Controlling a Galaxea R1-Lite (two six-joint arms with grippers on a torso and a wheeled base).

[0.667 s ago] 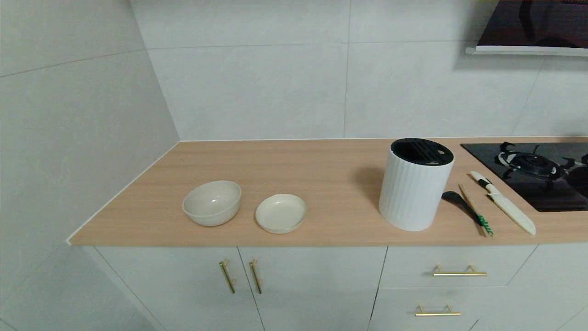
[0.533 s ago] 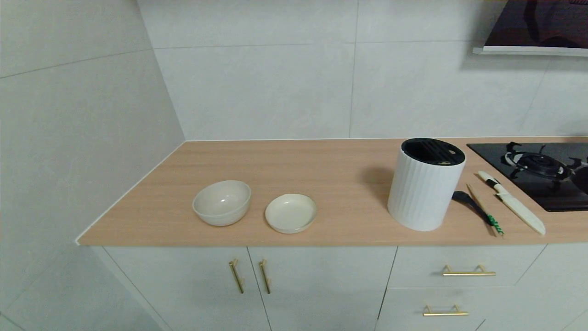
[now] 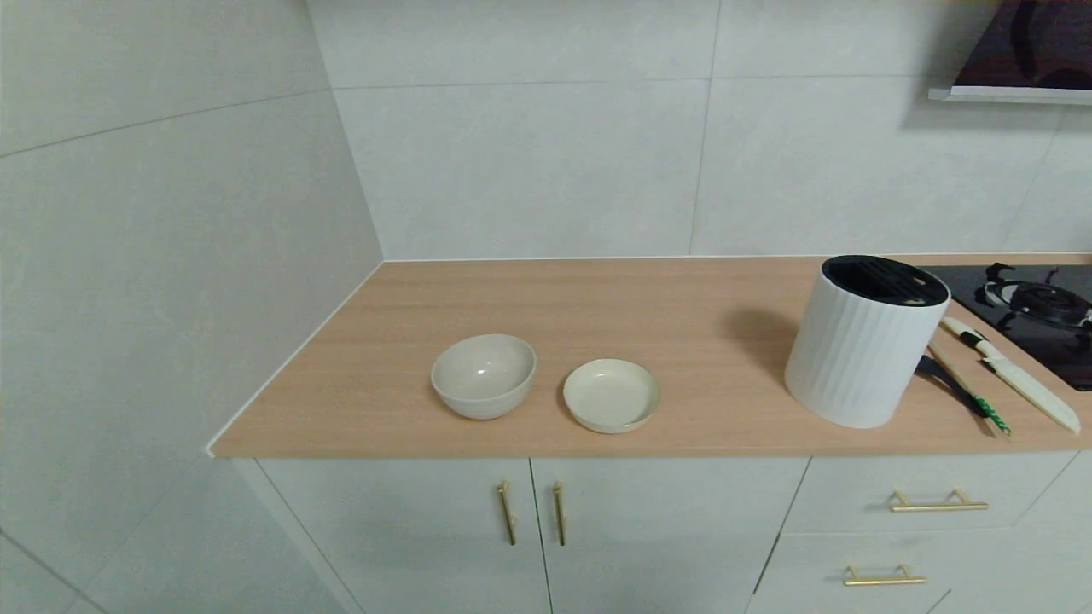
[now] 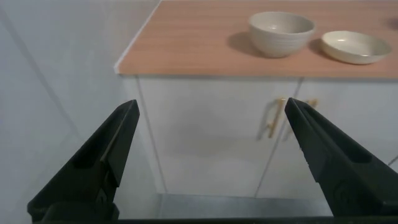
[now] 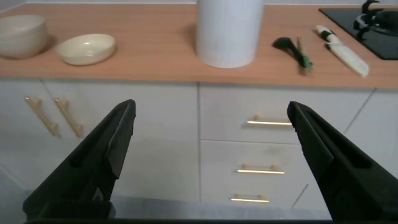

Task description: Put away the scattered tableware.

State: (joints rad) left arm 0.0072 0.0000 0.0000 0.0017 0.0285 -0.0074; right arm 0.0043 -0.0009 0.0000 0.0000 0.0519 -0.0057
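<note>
Holder (image 3: 862, 354) stands upright on surface (image 3: 597, 298). Bowl (image 3: 484, 375) and dish (image 3: 611, 394) sit well left of holder, just beside each other. Spoon (image 3: 938, 375), chopsticks (image 3: 972, 396) and knife (image 3: 1011, 384) lie just right of holder. Left fingers (image 4: 102, 165) and right fingers (image 5: 102, 162) are spread wide, gripping nothing.

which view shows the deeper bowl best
Head view: the bowl sits whole, seen from above, so its inside and its spot beside the shallow dish show. The left wrist view gives it whole too, but low and side-on; the right wrist view cuts part of it off at the edge.
</note>
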